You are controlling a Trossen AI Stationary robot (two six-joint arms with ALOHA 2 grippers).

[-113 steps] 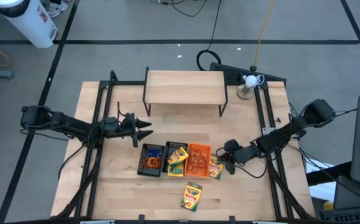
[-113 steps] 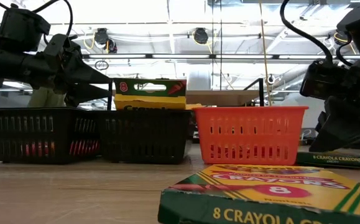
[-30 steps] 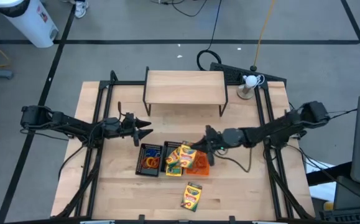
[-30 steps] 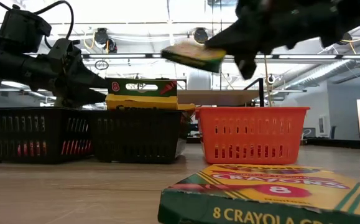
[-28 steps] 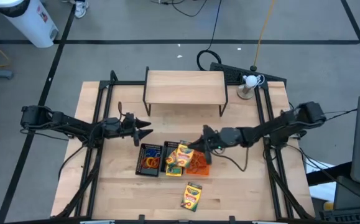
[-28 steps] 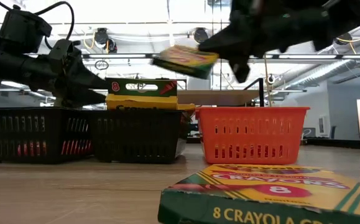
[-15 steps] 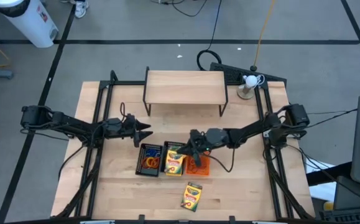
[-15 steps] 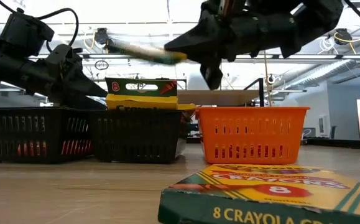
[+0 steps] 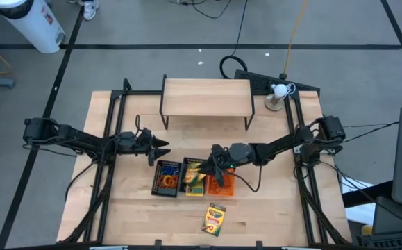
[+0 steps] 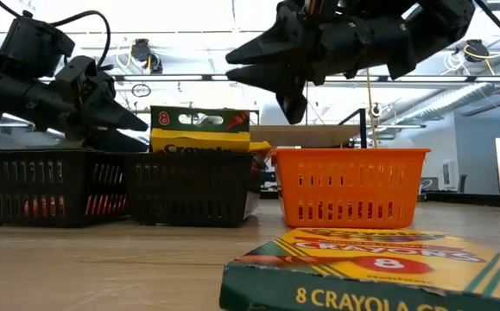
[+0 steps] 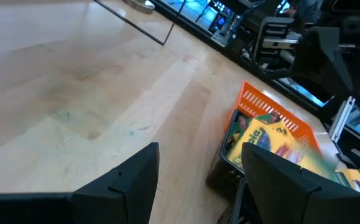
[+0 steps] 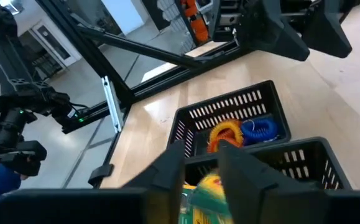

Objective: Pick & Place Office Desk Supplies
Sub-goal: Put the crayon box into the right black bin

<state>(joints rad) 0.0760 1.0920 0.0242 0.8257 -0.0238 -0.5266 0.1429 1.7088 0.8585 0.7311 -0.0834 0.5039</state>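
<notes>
Starting at nine o'clock on the table, your left gripper [image 9: 160, 144] is hovering with its fingers spread apart and gripping nothing, pointing toward three o'clock just above the tray row. Below it, at about seven o'clock of centre, the left black mesh tray [image 9: 169, 177] is holding coiled rubber bands [image 12: 242, 132], orange and blue; in the low view they are showing only as red smudges through the wire mesh, hard to make out.

Next along, the middle black mesh tray [image 9: 194, 179] is holding yellow-and-green crayon boxes [image 10: 203, 133] lying piled and tilted, their tops rising over the rim; how many are in there you cannot tell, since the right arm is covering part of them.

Your right gripper [image 9: 210, 164] is hanging directly over that tray's upper edge, its fingers slightly parted and clamped on nothing, a crayon box lying just beneath them in the right wrist view.

The orange mesh tray [image 9: 222, 185] is sitting touching the middle one on its three o'clock side, mostly hidden under the right arm; its contents are not readable.

At six o'clock, well apart from the trays, a loose crayon box [image 9: 214, 218] is lying flat on the pale wooden table [image 9: 270, 201]; the low view is cutting off its near end.
</notes>
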